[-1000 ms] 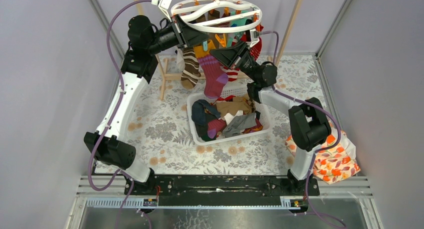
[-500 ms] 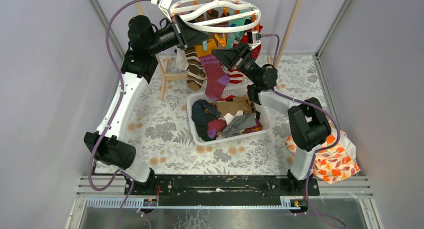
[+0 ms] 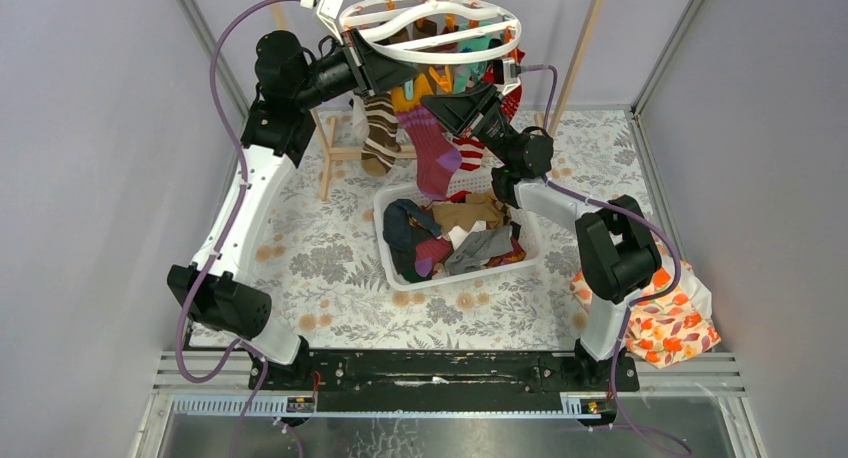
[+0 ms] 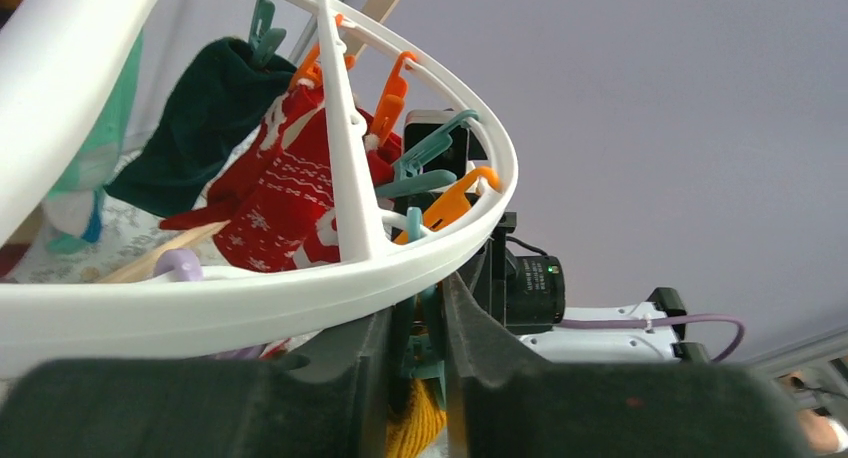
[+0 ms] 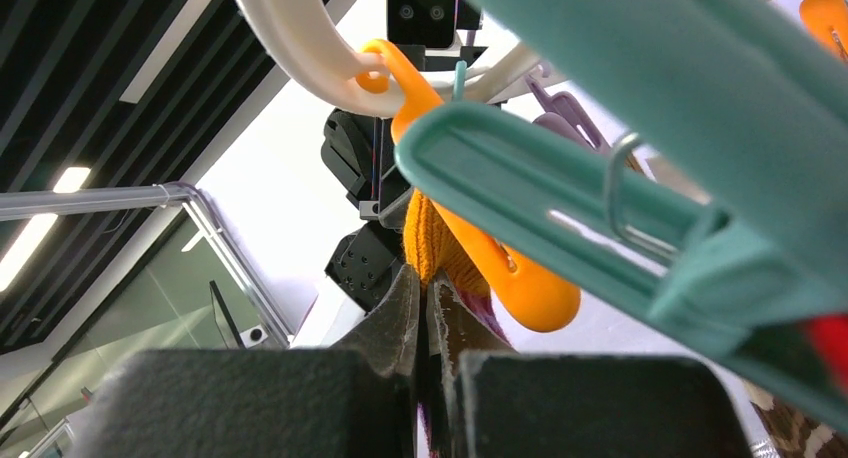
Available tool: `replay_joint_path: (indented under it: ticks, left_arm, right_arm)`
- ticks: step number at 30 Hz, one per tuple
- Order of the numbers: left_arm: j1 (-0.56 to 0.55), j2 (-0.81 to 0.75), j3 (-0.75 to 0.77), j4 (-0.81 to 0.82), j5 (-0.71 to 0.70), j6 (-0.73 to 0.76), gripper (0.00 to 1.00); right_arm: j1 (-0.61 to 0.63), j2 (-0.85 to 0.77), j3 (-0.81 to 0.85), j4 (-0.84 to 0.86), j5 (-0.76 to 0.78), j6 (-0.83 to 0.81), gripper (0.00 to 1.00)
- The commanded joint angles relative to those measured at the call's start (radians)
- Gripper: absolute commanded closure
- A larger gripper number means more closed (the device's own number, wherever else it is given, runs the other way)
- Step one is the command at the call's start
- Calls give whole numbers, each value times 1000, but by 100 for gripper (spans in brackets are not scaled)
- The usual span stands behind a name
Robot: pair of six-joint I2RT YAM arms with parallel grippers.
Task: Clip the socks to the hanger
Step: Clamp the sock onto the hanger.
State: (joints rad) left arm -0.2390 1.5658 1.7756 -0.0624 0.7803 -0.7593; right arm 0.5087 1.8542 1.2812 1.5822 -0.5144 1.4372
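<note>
Above the table's (image 3: 320,258) far edge hangs a white ring hanger (image 3: 440,42) with orange and teal clips (image 3: 470,50). Below it dangle a brown striped sock (image 3: 380,133), a magenta sock (image 3: 432,153) and a red striped sock (image 3: 468,156). The left gripper (image 3: 400,76) reaches under the ring's left side. The right gripper (image 3: 435,106) meets the magenta sock's top. A white basket (image 3: 465,278) of socks sits mid-table.

You have a grey-and-tan floral tablecloth (image 3: 320,268) over the table, a white slotted plastic basket (image 3: 470,277) just right of its middle, a light wooden rack frame (image 3: 330,154) by your far left corner, an orange-and-white leaf-print fabric bundle (image 3: 670,323) at the near right corner
</note>
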Motion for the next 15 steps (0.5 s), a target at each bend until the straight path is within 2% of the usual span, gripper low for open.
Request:
replay_joint_path:
  ticks: [1,3,5,8,12,15]
  left_arm:
    - [1,-48,-13,19,4,37,69]
    - [0,-50,-9,16,-1,38,57]
    - [0,-53,-6,10,-5,38,38]
    - [0,-59,-5,-2,-6,40,20]
    - [2,-77,-15,-35,-5,64,8]
    - [3,-102,-48,-63,-14,92,5]
  right_arm:
    - [10,-31,42,86,14,-3,100]
    - [9,-36,28,86,17,-7,100]
    - [9,-39,19,85,20,-8,100]
    - [10,-44,16,84,23,-13,100]
    - [8,-57,17,65,18,-28,95]
    - [10,-65,14,54,14,-34,94]
